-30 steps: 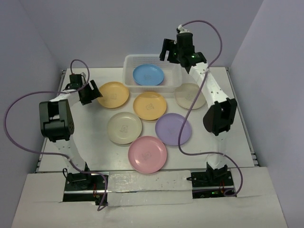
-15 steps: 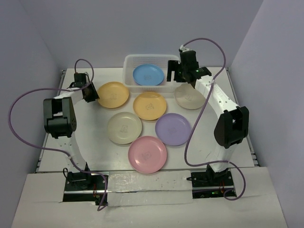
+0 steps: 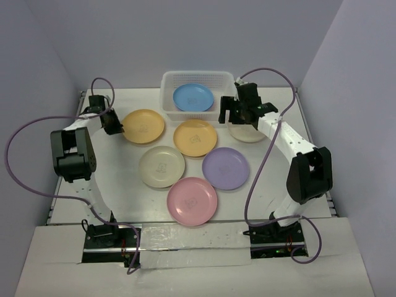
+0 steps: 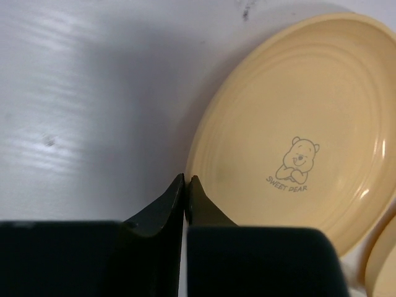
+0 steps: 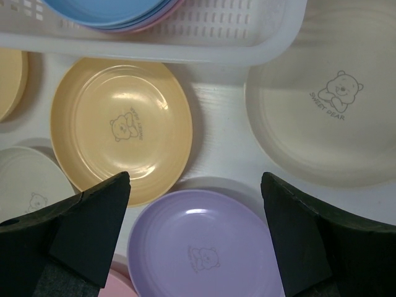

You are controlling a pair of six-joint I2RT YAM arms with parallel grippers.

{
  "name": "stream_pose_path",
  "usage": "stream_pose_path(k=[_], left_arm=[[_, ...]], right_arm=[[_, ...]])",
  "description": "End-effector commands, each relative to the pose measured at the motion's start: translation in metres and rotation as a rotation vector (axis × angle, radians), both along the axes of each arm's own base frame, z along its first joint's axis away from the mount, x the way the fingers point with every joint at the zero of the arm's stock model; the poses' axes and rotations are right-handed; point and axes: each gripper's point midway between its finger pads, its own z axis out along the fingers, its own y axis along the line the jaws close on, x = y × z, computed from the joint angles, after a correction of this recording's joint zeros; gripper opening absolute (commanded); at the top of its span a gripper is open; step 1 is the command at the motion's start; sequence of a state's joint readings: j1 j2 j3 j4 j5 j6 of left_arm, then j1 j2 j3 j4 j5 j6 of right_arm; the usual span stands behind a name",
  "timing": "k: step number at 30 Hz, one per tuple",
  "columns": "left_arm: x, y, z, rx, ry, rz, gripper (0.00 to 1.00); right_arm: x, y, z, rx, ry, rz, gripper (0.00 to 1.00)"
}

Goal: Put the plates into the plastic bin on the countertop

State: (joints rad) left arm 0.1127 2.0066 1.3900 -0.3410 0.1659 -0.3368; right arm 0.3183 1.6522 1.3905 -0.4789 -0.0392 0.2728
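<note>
Blue plate (image 3: 193, 97) in bin (image 3: 168, 93), six outside

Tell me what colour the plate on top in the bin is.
Blue. The plate in the plastic bin shows best in the top external view.

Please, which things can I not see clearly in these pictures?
1. Plates under the blue plate in the plastic bin: the top view shows only the top one, and the right wrist view cuts the stack off at its upper edge, so the count is unknown.
2. Cream plate: in the top view the right gripper covers part of it.
3. Whether the left gripper touches the yellow plate: in the left wrist view its own fingers hide the contact.
</note>
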Motion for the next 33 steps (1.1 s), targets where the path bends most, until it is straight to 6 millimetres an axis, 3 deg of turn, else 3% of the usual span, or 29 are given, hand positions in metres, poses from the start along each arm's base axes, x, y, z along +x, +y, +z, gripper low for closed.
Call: stream_pose_path(k=[1, 3, 5, 7, 11, 12, 14, 18, 20, 21, 23, 25, 30, 33], left_arm=[[0.003, 0.047, 0.088, -0.007, -0.132, 0.090, 0.00], [0.000, 0.067, 0.131, 0.007, -0.213, 0.130, 0.00], [0.001, 0.084, 0.187, 0.044, -0.329, 0.170, 0.00], [-0.002, 0.087, 0.229, 0.066, -0.419, 0.182, 0.00], [0.000, 0.070, 0.306, 0.029, -0.595, 0.173, 0.00], [0.001, 0.064, 0.310, 0.019, -0.605, 0.167, 0.00], [0.011, 0.030, 0.332, 0.008, -0.653, 0.114, 0.00], [0.028, -0.020, 0.352, 0.003, -0.727, 0.087, 0.00], [0.041, -0.060, 0.344, -0.017, -0.721, 0.038, 0.00], [0.042, -0.063, 0.350, -0.018, -0.732, 0.038, 0.00], [0.058, -0.098, 0.340, 0.012, -0.724, 0.014, 0.00], [0.075, -0.117, 0.316, 0.021, -0.680, -0.006, 0.00], [0.104, -0.163, 0.298, 0.017, -0.687, -0.049, 0.00], [0.120, -0.186, 0.271, 0.021, -0.659, -0.069, 0.00]], right_arm=[[0.002, 0.002, 0.036, 0.062, -0.118, -0.010, 0.93], [0.000, 0.000, 0.038, 0.069, -0.125, -0.023, 0.93], [-0.002, -0.001, 0.038, 0.084, -0.127, -0.034, 0.93], [-0.005, -0.004, 0.036, 0.092, -0.125, -0.047, 0.93], [-0.008, -0.008, 0.034, 0.094, -0.122, -0.051, 0.93], [-0.009, -0.008, 0.033, 0.093, -0.119, -0.051, 0.93], [-0.010, -0.010, 0.030, 0.094, -0.112, -0.055, 0.93], [-0.011, -0.011, 0.026, 0.098, -0.104, -0.064, 0.93], [-0.013, -0.012, 0.021, 0.097, -0.093, -0.070, 0.94], [-0.013, -0.012, 0.021, 0.099, -0.092, -0.073, 0.94], [-0.013, -0.012, 0.017, 0.100, -0.079, -0.079, 0.98], [-0.014, -0.011, 0.013, 0.105, -0.074, -0.079, 1.00], [-0.010, -0.006, -0.002, 0.123, -0.035, -0.083, 1.00], [-0.007, -0.005, -0.015, 0.115, -0.005, -0.090, 1.00]])
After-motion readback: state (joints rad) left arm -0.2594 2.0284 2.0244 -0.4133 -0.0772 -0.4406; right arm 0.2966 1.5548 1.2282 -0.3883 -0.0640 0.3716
